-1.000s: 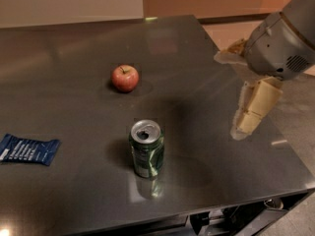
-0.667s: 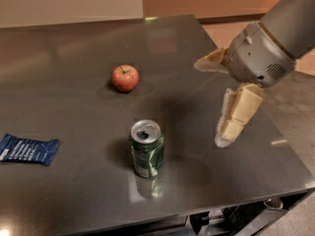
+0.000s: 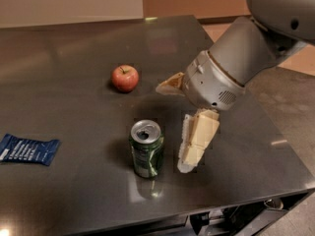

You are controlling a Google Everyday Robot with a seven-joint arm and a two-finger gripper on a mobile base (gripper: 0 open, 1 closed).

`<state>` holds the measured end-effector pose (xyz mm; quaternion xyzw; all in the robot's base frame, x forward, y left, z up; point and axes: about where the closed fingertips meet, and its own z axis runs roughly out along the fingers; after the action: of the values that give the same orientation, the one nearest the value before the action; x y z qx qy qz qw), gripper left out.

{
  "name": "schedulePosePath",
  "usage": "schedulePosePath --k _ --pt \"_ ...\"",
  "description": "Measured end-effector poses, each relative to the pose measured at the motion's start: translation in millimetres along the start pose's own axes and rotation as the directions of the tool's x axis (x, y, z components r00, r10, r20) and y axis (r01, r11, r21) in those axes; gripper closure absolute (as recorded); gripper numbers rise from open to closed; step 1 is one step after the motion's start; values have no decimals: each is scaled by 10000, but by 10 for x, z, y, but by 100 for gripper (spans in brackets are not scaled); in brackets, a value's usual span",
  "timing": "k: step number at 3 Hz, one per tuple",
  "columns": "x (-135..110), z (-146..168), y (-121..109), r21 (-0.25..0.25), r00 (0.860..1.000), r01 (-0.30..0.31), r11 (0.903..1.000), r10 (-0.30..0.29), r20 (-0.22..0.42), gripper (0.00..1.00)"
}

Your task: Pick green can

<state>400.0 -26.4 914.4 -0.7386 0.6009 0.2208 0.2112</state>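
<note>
**Q:** Where is the can?

**A:** I see the green can (image 3: 146, 150) standing upright on the dark table (image 3: 74, 195), toward the near edge. Its silver top and opening face up.

**Q:** And the gripper?

**A:** My gripper (image 3: 172, 128) is low over the table, just beside the can, on the right in my view. It is released, spread wide and empty. One finger (image 3: 196, 142) hangs down next to the can, close to it, with a thin gap showing between them. The other finger (image 3: 170, 84) points off toward the apple (image 3: 125, 77).

**Q:** Anything else on the table?

**A:** The apple sits behind the can, well apart from it. A blue packet (image 3: 27, 149) lies flat near the left edge.
</note>
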Motion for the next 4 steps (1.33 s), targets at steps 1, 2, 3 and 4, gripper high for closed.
schedulePosePath --k 1,2,3,4 --pt "-123 234 86 -46 9994 -344 9994 344 0 0" --pt "-189 357 128 88 9971 -763 9970 763 32 0" --pt "-230 407 117 309 9945 -1045 9940 1041 132 18" --pt "-259 413 94 515 9939 -1102 9926 1097 113 41"
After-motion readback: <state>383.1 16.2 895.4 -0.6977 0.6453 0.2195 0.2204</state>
